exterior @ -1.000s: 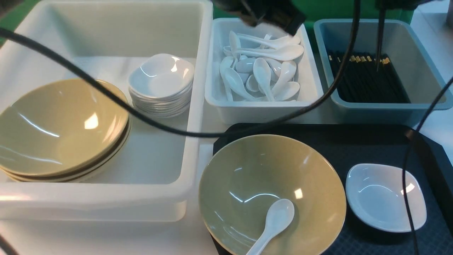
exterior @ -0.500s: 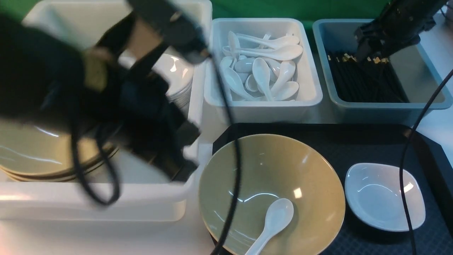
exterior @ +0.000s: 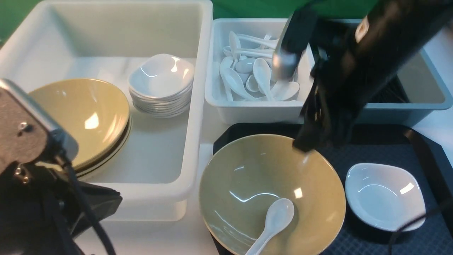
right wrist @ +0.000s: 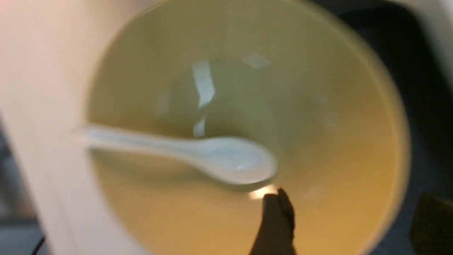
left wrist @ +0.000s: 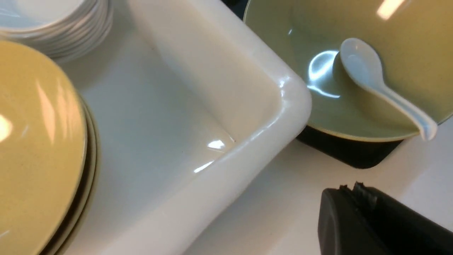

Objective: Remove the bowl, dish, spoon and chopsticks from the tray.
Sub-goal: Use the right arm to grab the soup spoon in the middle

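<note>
1. Left gripper (left wrist: 351, 189): clenched on nothing, it is hanging well above the white counter (left wrist: 276, 198). The rounded corner of the white tub (exterior: 198, 106) is lying just beside it.
2. White tub: smooth, glossy, thick-walled plastic. It is holding a stack of olive-tan bowls (exterior: 85, 117) and a stack of small white dishes (exterior: 161, 76), both well apart from the right gripper.
3. Bowl (exterior: 262, 166): wide, fairly deep and glossy. It is sitting directly beneath the right gripper and overhanging one corner of the tray (exterior: 371, 152). It is not yet cleared.
4. Spoon (exterior: 277, 216): glazed white with a deep oval scoop. It is lying inside the bowl, its scoop well below the right gripper and its thick handle leaning over the rim toward the left gripper. It is probably the next thing to be picked.
5. Spoon tub (exterior: 254, 111): a smaller white box holding a loose heap of matching spoons, beyond the right gripper.
6. Right gripper (right wrist: 350, 203): released, spread wide and empty, it is pointing down into the bowl; the front view shows it blurred.
7. Dish (exterior: 384, 194): white, rounded-square, shallow. It is resting on the tray near the right gripper, apart from the bowl.
8. Tray: black, raised rim, diamond-textured surface.
9. Grey-blue bin (exterior: 389, 113): the arm is hiding most of it. Black chopsticks (exterior: 393, 94) are lying inside and none are showing on the tray, so that item looks done. The spoon, bowl and dish are left to clear.
</note>
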### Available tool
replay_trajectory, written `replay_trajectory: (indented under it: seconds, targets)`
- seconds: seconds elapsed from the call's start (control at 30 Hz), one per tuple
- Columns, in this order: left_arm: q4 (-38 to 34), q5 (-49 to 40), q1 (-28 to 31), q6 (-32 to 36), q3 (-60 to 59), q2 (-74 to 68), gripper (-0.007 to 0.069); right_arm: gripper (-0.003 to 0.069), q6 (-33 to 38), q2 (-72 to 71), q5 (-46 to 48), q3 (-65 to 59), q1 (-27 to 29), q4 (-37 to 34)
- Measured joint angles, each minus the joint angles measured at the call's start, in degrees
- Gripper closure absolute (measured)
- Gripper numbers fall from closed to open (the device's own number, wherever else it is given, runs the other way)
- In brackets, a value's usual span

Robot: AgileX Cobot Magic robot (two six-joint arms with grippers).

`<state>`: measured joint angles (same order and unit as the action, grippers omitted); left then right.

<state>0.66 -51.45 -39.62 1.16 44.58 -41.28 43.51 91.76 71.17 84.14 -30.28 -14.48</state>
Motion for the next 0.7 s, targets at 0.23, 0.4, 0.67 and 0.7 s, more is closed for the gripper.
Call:
replay_trajectory:
  seconds: [0.23, 0.4, 0.67, 0.7]
  targets:
    - [0.0, 0.59, 0.0, -0.19, -0.24, 0.5, 0.0636, 0.0152, -1.58, -0.41, -3.04, -10.94, -5.82, -0.06]
    - [0.0, 2.3, 0.0, -0.18, -0.24, 0.5, 0.0636, 0.0152, -7.86, 1.18, -9.52, -12.13, -7.61, -0.12]
    - [-0.04, 2.83, 0.0, 0.07, -0.24, 0.5, 0.0636, 0.0152, 10.86, 5.21, -11.18, -12.34, -7.91, -0.06]
    - [-0.04, 2.83, 0.0, 0.07, -0.24, 0.5, 0.0636, 0.0152, 17.39, 5.75, -11.13, -12.47, -7.91, -0.06]
